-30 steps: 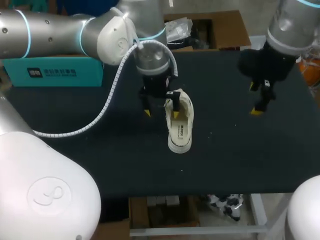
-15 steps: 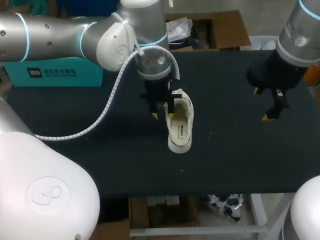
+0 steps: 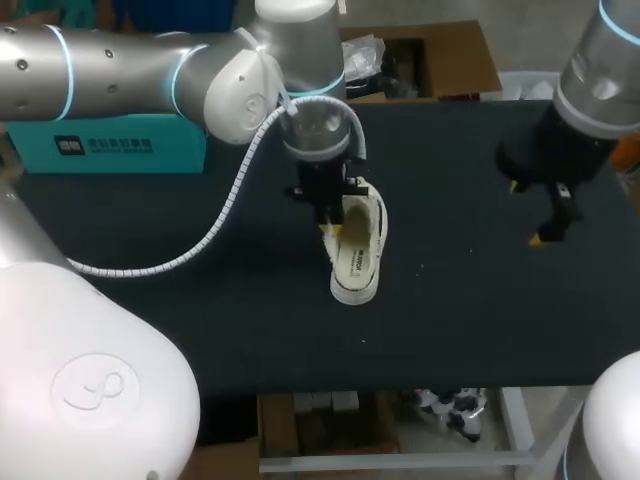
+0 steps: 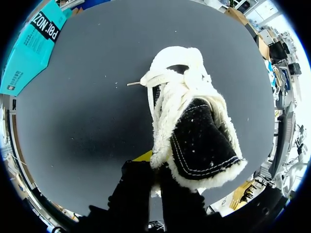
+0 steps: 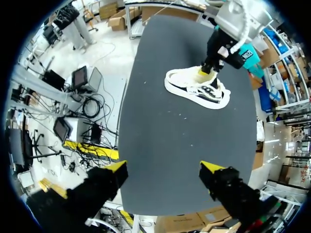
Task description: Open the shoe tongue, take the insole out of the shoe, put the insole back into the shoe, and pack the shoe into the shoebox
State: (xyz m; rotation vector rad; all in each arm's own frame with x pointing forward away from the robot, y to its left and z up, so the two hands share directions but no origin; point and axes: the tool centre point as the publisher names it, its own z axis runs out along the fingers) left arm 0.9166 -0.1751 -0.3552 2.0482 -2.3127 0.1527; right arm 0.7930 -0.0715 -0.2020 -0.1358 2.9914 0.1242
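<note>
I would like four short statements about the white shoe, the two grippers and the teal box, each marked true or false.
1. The white fleece-lined shoe rests on the black table. True.
2. The left gripper is shut on the shoe's fleecy edge. True.
3. The right gripper grips the shoe's heel. False: it is open and empty, away from the shoe.
4. The shoe is inside the teal cardboard box. False: the box stands apart, at the table's far left.
</note>
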